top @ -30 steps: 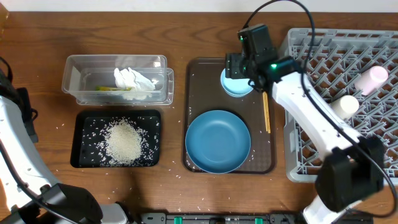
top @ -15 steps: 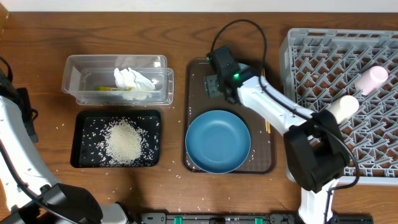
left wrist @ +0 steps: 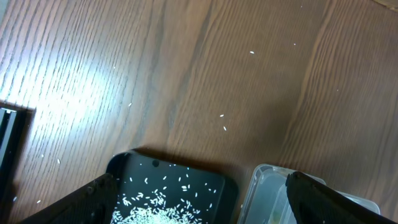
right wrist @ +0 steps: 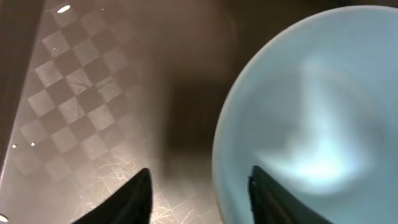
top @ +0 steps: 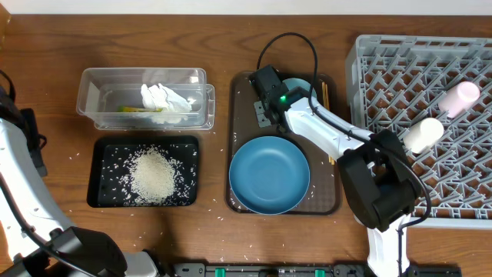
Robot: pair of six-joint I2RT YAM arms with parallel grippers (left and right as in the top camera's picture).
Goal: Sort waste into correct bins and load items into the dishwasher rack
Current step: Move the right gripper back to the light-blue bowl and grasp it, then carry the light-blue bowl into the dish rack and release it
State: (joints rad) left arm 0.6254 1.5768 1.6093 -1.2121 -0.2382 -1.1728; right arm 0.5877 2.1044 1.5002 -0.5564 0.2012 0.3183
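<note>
The small light-blue bowl (top: 302,87) (right wrist: 311,124) sits at the back of the brown serving tray (top: 244,123). My right gripper (top: 275,96) (right wrist: 202,199) is low over its left rim, open, with one finger over the tray and one inside the bowl. The large blue dish (top: 269,175) lies in front, with chopsticks (top: 331,150) to its right. A pink cup (top: 461,98) and a white cup (top: 423,135) lie in the grey rack (top: 430,104). My left gripper (left wrist: 199,205) hangs wide open and empty to the left of the black tray (left wrist: 208,180) of rice (left wrist: 155,213).
The clear tub (top: 92,100) (left wrist: 267,183) holds a crumpled napkin (top: 165,98) and a yellow-green wrapper (top: 137,110). The black tray (top: 104,158) in front of it holds the rice pile (top: 151,175). Stray grains dot the wooden table (top: 219,208). The right arm's cable (top: 265,46) loops behind the serving tray.
My right gripper swung left from above the bowl and came down at its left rim, and its jaws narrowed. The left arm has not moved.
</note>
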